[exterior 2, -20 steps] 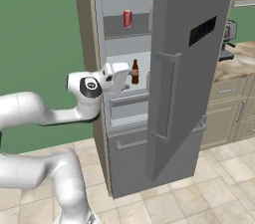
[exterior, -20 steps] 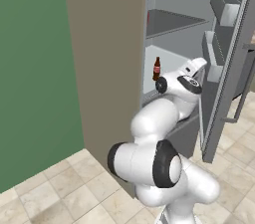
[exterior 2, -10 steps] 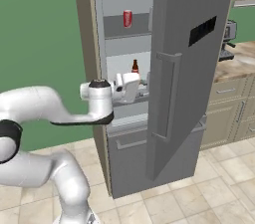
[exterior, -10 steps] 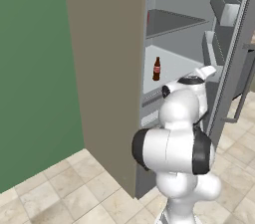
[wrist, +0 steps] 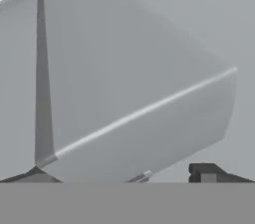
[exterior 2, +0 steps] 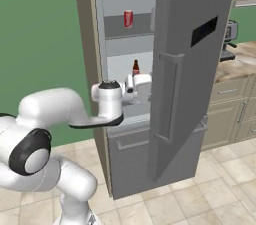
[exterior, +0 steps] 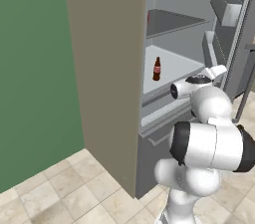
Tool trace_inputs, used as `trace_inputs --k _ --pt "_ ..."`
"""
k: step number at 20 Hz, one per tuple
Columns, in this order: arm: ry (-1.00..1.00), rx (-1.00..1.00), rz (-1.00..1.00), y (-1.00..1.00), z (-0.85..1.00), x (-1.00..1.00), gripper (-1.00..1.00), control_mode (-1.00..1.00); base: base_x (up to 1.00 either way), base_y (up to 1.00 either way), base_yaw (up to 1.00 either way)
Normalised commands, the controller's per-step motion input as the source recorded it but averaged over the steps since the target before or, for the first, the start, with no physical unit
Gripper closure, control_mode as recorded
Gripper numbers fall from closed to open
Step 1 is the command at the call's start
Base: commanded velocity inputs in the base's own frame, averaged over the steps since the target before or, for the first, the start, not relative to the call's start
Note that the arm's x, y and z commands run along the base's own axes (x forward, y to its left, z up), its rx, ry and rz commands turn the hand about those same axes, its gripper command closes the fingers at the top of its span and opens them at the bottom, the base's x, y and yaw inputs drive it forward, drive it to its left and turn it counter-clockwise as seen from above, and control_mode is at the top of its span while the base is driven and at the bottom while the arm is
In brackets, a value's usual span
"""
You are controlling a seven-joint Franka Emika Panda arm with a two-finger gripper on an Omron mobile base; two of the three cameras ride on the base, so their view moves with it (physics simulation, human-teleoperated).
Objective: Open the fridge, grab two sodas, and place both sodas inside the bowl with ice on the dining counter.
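The grey fridge point(exterior 2: 185, 59) stands with its door partly open. A red soda can point(exterior 2: 128, 18) sits on the upper shelf. A dark cola bottle with a red label point(exterior 2: 135, 66) point(exterior: 157, 68) stands upright on the middle shelf. My gripper point(exterior 2: 146, 88) point(exterior: 218, 71) is in front of the middle shelf, to the right of the bottle and a little nearer, not touching it. It is open and holds nothing. In the hand view one dark fingertip point(wrist: 203, 173) shows against the inside of the fridge door and its bin. The bowl and the dining counter are out of view.
Door bins point(exterior: 225, 11) line the inside of the open door, close to my hand's right. A lower drawer point(exterior 2: 132, 141) sits under the shelves. Cream cabinets point(exterior 2: 232, 109) with a stone counter and a coffee machine point(exterior 2: 229, 39) stand right of the fridge. A green wall point(exterior: 35, 68) is on the left.
My arm has swung forward and folded up. The hand moved to the right. The jaws stayed open. The sodas have not moved.
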Motion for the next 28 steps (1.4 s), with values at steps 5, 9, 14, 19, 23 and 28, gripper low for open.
trace_inputs --k 5,9,14,19,23,28 --pt "0.05 0.00 -0.10 -0.51 0.40 0.00 -1.00 -1.00 0.00 0.00 0.00" --pt "0.05 0.00 -0.10 -0.64 0.34 0.00 -1.00 -1.00 0.00 0.00 0.00" --pt "0.06 0.00 -0.06 -0.78 0.30 0.00 -1.00 -1.00 0.00 0.00 0.00" --pt "0.07 0.00 -0.03 -0.92 0.23 0.08 -1.00 -1.00 0.00 0.00 0.00" --pt "0.00 0.00 -0.01 -0.72 0.16 -0.09 -1.00 -1.00 0.00 0.00 0.00" --pt "-0.12 0.00 0.00 -0.18 0.19 -0.57 -1.00 -1.00 0.00 0.00 0.00"
